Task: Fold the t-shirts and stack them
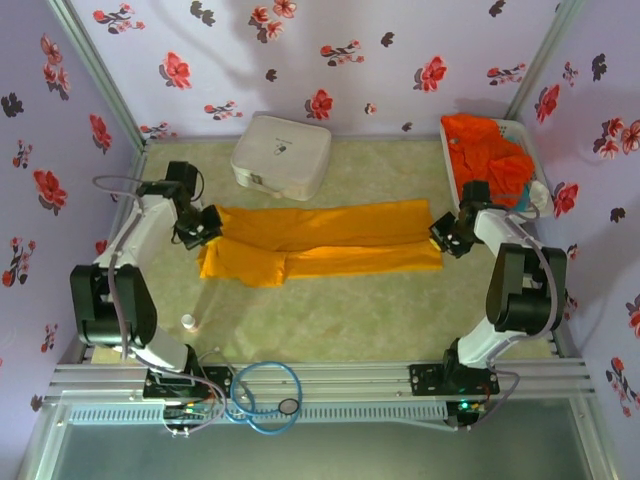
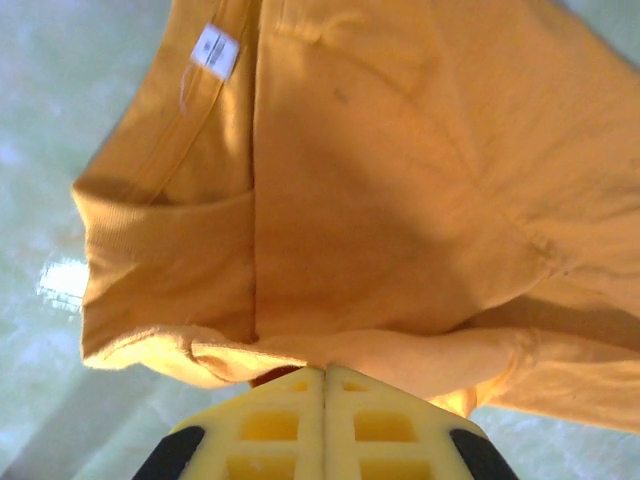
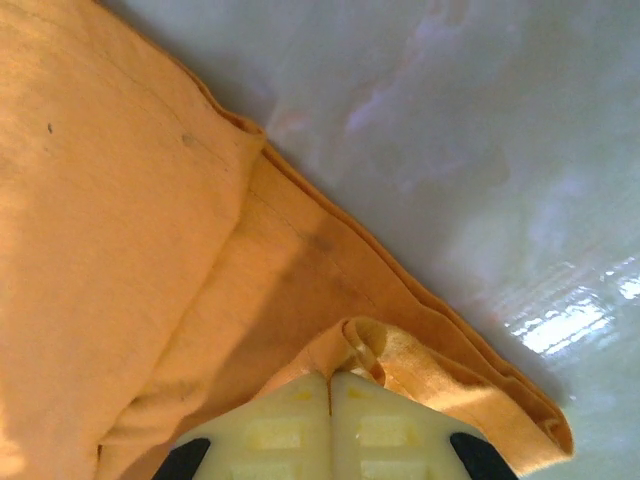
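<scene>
A golden yellow-orange t-shirt point(image 1: 325, 242) lies stretched left to right across the table, folded lengthwise into a long band. My left gripper point(image 1: 205, 228) is shut on its left end near the collar; the white neck label point(image 2: 216, 49) shows there, and cloth point(image 2: 400, 230) bunches at the closed pads point(image 2: 325, 375). At the hem on the right end, my right gripper point(image 1: 447, 240) is shut with a pinched fold of cloth point(image 3: 375, 345) between its pads point(image 3: 330, 382). More red-orange t-shirts point(image 1: 487, 150) sit heaped in a white basket point(image 1: 523, 131) at the back right.
A white rounded-square case point(image 1: 281, 156) rests at the back, just behind the shirt. A small cylinder point(image 1: 189, 321) stands near the left arm's base. Floral walls close in the back and both sides. Loose cables point(image 1: 262, 395) lie on the front rail.
</scene>
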Available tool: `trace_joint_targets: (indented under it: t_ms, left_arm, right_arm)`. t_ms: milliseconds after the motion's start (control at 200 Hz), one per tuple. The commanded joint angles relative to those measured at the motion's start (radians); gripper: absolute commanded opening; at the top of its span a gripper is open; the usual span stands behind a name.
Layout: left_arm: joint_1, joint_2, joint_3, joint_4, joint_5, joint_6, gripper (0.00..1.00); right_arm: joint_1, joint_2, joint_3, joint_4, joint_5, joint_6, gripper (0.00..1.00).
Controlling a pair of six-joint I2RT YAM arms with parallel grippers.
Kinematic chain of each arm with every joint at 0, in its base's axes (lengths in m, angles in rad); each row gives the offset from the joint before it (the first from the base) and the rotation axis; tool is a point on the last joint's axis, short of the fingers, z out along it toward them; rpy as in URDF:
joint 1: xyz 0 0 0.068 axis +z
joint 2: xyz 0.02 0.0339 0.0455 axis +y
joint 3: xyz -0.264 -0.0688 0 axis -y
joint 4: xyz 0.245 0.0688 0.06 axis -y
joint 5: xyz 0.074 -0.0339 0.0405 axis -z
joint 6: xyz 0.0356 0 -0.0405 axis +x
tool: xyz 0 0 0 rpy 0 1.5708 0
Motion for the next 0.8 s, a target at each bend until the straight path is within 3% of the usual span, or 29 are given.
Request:
trace_joint_targets:
  t_ms: [0,135,230,285,375,595,795]
  left_arm:
    - [0.018,0.052,0.074,0.009,0.020,0.049,0.00]
    - [0.025,0.142,0.114,0.009,0.020,0.069,0.00]
    - [0.031,0.185,0.114,0.009,0.020,0.075,0.11]
    - [0.035,0.194,0.109,0.039,0.017,0.079,0.23]
    - [0.040,0.190,0.105,0.036,0.009,0.084,0.26]
    - [0.042,0.122,0.085,-0.018,-0.015,0.099,0.33]
    - [0.007,-0.016,-0.068,0.010,0.022,0.065,0.40]
  right_arm:
    - [-0.008,0.026,0.041,0.039,-0.022,0.021,0.00]
    - [-0.009,0.050,0.051,0.046,-0.013,0.010,0.05]
    - [-0.008,0.050,0.047,0.059,-0.029,0.005,0.27]
    - [-0.008,0.037,0.036,0.067,-0.035,0.005,0.38]
    - [-0.008,0.002,0.016,0.063,-0.028,0.002,0.49]
    - [-0.006,-0.077,-0.058,0.068,-0.054,0.004,0.58]
    - [0.016,-0.153,-0.150,0.097,-0.069,0.013,0.72]
